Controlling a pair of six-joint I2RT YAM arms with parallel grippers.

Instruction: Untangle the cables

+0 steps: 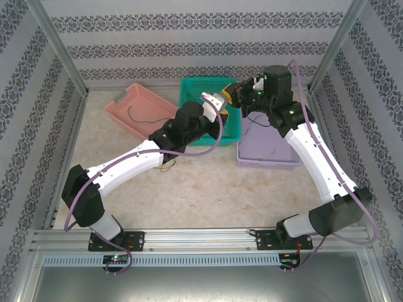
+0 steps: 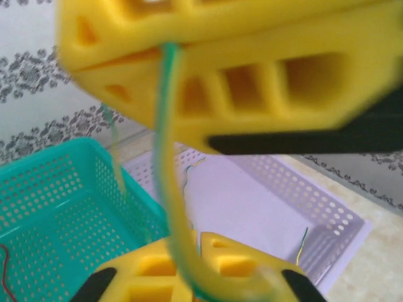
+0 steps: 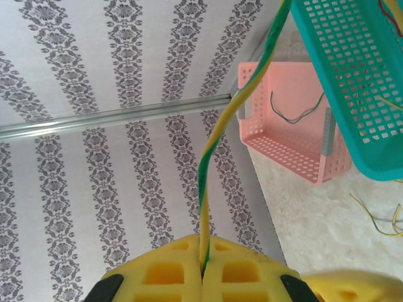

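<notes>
A yellow-and-green striped cable (image 3: 236, 110) hangs slack between both grippers above the teal basket (image 1: 195, 85). My right gripper (image 3: 203, 267) is shut on one end, the strand coming straight out of the seam between its yellow fingers. My left gripper (image 2: 198, 251) holds the other part, where the cable (image 2: 165, 145) curls over its fingers and rises to the right gripper's fingers (image 2: 252, 82) above. In the top view the left gripper (image 1: 217, 100) and right gripper (image 1: 234, 94) are close together. Loose thin wires (image 1: 167, 165) lie on the table under the left arm.
A pink basket (image 1: 135, 88) at the back left holds a dark wire (image 3: 296, 110). The teal basket (image 2: 63, 189) has a red wire (image 2: 3, 270). A purple basket (image 1: 267, 160) on the right holds a yellow-green wire (image 2: 302, 242). Patterned walls enclose the table.
</notes>
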